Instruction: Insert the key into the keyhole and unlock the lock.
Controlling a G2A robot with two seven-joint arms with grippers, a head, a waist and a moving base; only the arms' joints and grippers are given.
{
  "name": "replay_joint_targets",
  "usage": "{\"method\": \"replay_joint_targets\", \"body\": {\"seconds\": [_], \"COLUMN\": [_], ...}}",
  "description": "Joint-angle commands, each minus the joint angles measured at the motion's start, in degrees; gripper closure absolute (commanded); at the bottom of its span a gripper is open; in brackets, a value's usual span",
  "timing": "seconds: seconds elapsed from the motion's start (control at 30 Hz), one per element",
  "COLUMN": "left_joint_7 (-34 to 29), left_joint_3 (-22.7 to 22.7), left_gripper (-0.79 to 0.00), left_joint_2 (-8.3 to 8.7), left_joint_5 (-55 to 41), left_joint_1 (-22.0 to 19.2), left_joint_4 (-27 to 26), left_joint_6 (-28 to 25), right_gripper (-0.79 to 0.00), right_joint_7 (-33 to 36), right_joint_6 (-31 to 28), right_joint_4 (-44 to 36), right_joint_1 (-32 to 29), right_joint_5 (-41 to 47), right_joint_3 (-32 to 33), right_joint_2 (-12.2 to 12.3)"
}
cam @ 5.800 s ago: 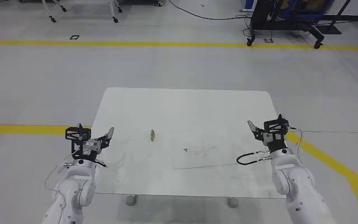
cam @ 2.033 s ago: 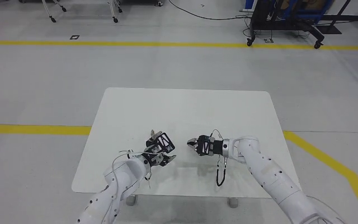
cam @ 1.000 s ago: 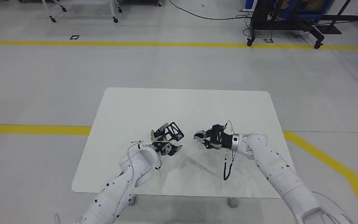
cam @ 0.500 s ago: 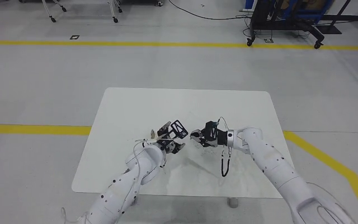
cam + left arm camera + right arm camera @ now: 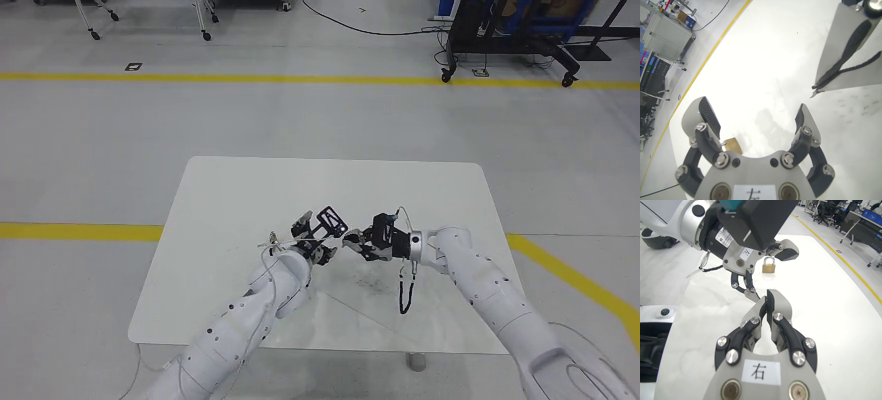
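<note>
A small brass padlock (image 5: 272, 240) stands upright on the white table (image 5: 400, 190), its steel shackle up (image 5: 769, 266). My left gripper (image 5: 755, 113) is open and holds nothing. It hovers just past the padlock, toward the table's middle, and only a brass corner (image 5: 732, 145) peeks from behind its base. My right gripper (image 5: 766, 300) is shut and faces the left one a short gap away (image 5: 352, 243). A thin metal key tip (image 5: 814, 93) sticks out from between its pads. Both left fingers hang to the right of the padlock.
Faint dark scuff marks (image 5: 857, 106) lie on the table near the right gripper. A black cable loop (image 5: 403, 290) hangs from the right arm. Yellow floor lines (image 5: 300, 78) and office carts lie beyond the table.
Both arms have come in from the table's sides to its middle. In the last second the left gripper slid further right, past the padlock, toward the right gripper, which has moved too.
</note>
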Motion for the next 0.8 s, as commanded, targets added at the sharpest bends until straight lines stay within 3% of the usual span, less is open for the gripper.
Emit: {"method": "replay_joint_targets", "body": {"seconds": [0.0,0.13,0.33,0.6,0.67,0.77], "left_joint_7": [0.95,2.79,5.19,5.39,7.95,9.58], "left_joint_3": [-1.13,-6.19,-19.51,-19.52,-20.56,-24.08], "left_gripper": [-0.785,-0.785,-0.785,-0.785,-0.785,-0.785], "left_joint_2": [-0.04,0.69,3.07,3.06,2.95,3.07], "left_joint_5": [-1.26,-6.14,-15.44,-15.76,-21.81,-36.45], "left_joint_1": [-0.02,1.66,7.79,7.95,8.65,7.9], "left_joint_4": [-0.74,-5.9,-15.29,-15.12,-13.44,-10.07], "left_joint_6": [0.33,-1.47,-8.13,-8.1,-9.44,-17.33], "right_gripper": [0.0,0.0,0.0,0.0,0.0,0.0], "right_joint_7": [-1.53,-5.98,-8.96,-9.95,-11.88,-14.49], "right_joint_6": [0.58,0.88,0.05,-1.51,-1.91,-1.91], "right_joint_4": [0.34,-0.23,-1.29,-2.25,-1.89,-1.21], "right_joint_1": [-0.27,-1.82,-3.08,-3.68,-4.16,-4.17], "right_joint_5": [0.32,0.97,1.28,3.06,7.66,16.09], "right_joint_3": [0.73,2.97,4.13,3.89,3.79,1.32], "right_joint_2": [0.26,1.23,1.81,1.69,1.48,0.89]}}
